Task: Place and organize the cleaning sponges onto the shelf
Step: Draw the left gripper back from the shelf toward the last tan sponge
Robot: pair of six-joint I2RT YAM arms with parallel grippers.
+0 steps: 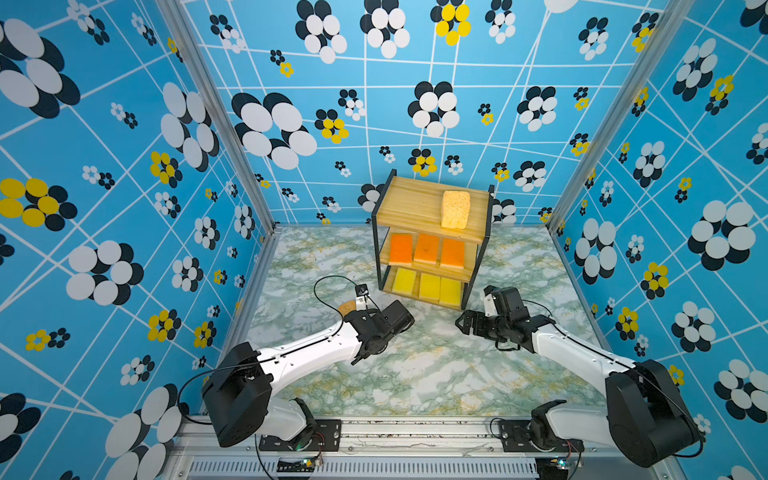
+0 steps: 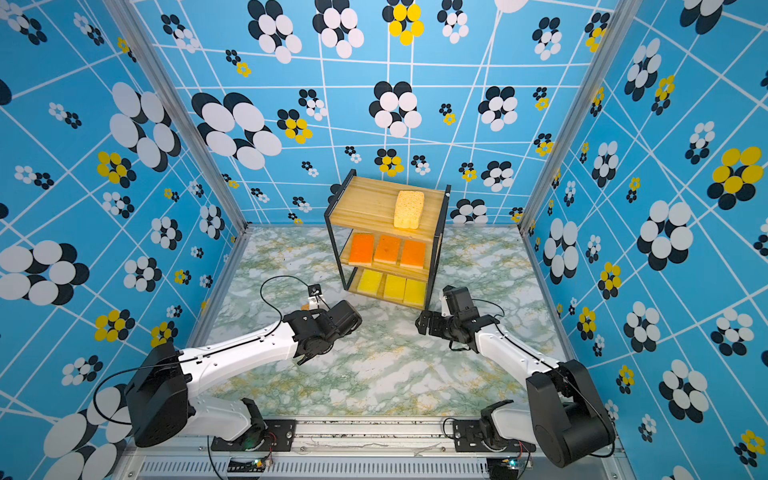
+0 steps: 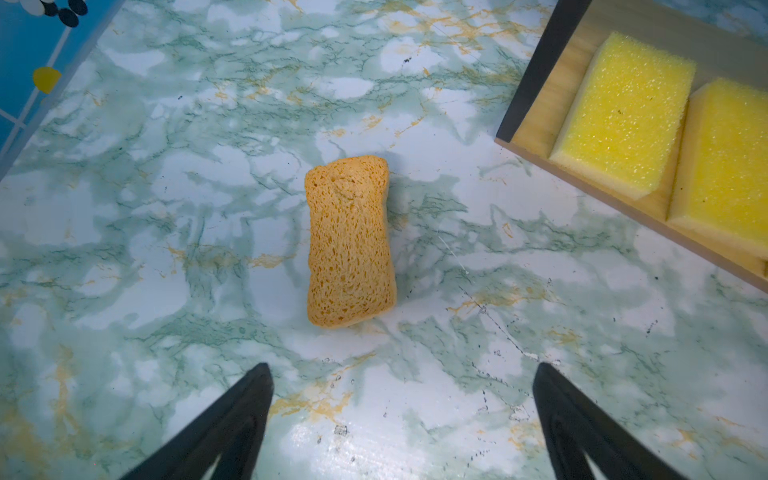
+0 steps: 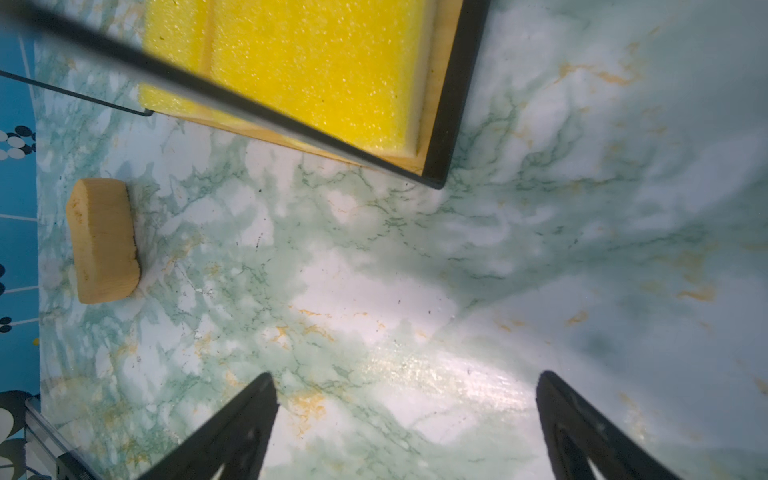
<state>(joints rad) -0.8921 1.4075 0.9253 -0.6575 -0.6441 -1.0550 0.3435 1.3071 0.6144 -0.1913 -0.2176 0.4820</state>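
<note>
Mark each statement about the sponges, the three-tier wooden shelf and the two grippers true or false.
1. Three flat orange sponges lie on the middle board of the black-framed wooden shelf. True.
2. The top board holds two sponges. False: one tan porous sponge lies there.
3. The left gripper grips the tan waisted sponge on the marble table. False: its jaws stand open, not touching it.
4. Three flat yellow sponges fill the bottom board. True.
5. The right gripper is shut. False: open and empty.
</note>
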